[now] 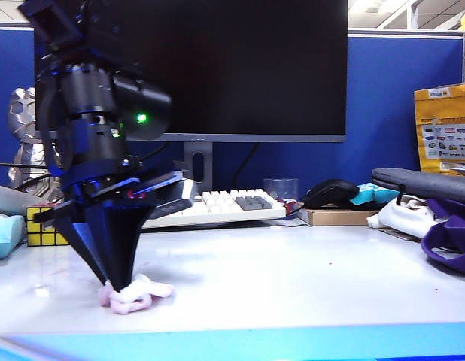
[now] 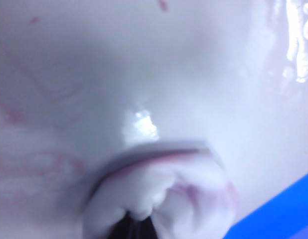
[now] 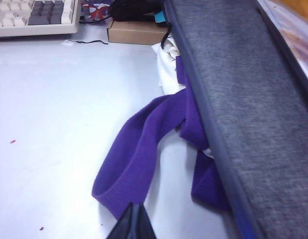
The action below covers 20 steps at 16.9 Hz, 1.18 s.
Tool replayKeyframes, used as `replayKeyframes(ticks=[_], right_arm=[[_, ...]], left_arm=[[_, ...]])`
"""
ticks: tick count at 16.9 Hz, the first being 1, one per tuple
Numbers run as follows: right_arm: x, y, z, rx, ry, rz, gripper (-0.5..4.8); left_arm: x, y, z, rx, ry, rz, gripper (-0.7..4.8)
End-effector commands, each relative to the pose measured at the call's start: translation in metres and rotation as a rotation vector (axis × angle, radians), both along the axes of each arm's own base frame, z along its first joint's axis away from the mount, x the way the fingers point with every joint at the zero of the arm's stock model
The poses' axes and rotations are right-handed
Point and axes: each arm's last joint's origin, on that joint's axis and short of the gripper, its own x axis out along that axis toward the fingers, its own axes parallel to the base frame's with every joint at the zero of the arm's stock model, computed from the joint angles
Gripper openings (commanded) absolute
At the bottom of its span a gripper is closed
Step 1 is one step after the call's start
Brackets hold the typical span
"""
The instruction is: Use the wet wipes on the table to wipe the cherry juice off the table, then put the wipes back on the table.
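Pink-stained wet wipes [image 1: 135,295] pinched in the left claw [image 1: 112,284] on the table [image 1: 293,286]; right claw [image 3: 131,224] clenched, empty.

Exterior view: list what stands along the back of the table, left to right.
Puzzle cube → keyboard → clear cup → black mouse → cardboard box → purple strap.

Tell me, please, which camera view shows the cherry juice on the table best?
The left wrist view: pink cherry juice smears lie close up beside the wet wipes in the shut left gripper. The exterior view shows almost none; the right wrist view, behind the shut right gripper, only tiny red specks.
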Motion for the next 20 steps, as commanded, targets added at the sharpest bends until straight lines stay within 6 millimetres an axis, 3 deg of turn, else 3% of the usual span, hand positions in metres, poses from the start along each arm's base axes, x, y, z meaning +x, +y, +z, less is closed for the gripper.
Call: replayKeyframes(ticks=[1, 3, 5, 7, 9, 11, 13, 14, 17, 18, 20], right_arm=[[0.0, 0.0, 0.0, 0.002, -0.009, -0.002, -0.01], [0.0, 0.0, 0.0, 0.002, -0.008, -0.002, -0.01], [0.0, 0.0, 0.0, 0.002, -0.008, -0.002, -0.01], [0.0, 0.0, 0.0, 0.002, -0.009, -0.003, -0.01], [0.0, 0.0, 0.0, 0.002, -0.009, -0.002, -0.01], [0.0, 0.0, 0.0, 0.002, -0.009, -0.002, -0.01], [0.0, 0.0, 0.0, 0.002, -0.009, -0.001, -0.01], [0.0, 0.0, 0.0, 0.002, -0.009, -0.002, -0.01], [0.0, 0.0, 0.0, 0.002, -0.009, -0.002, -0.01], [0.0, 0.0, 0.0, 0.002, -0.009, -0.002, -0.01], [0.0, 0.0, 0.0, 0.002, -0.008, -0.002, -0.01]], left_arm=[[0.024, 0.037, -0.011, 0.196, -0.127, 0.125, -0.05], [0.04, 0.062, -0.012, 0.217, -0.183, 0.217, -0.05], [0.045, 0.065, -0.013, 0.177, -0.203, 0.234, -0.05], [0.041, 0.041, -0.017, -0.073, -0.119, 0.176, -0.05], [0.032, 0.016, -0.015, -0.156, -0.085, 0.091, -0.05], [0.031, -0.006, -0.007, -0.195, -0.134, 0.024, -0.05], [0.044, -0.009, 0.0, -0.104, -0.26, 0.054, -0.05], [0.054, 0.001, 0.002, 0.037, -0.333, 0.096, -0.05], [0.061, 0.04, -0.004, 0.336, -0.332, 0.129, -0.05], [0.061, 0.049, -0.005, 0.361, -0.302, 0.133, -0.05], [0.058, 0.05, -0.006, 0.269, -0.227, 0.105, -0.05]])
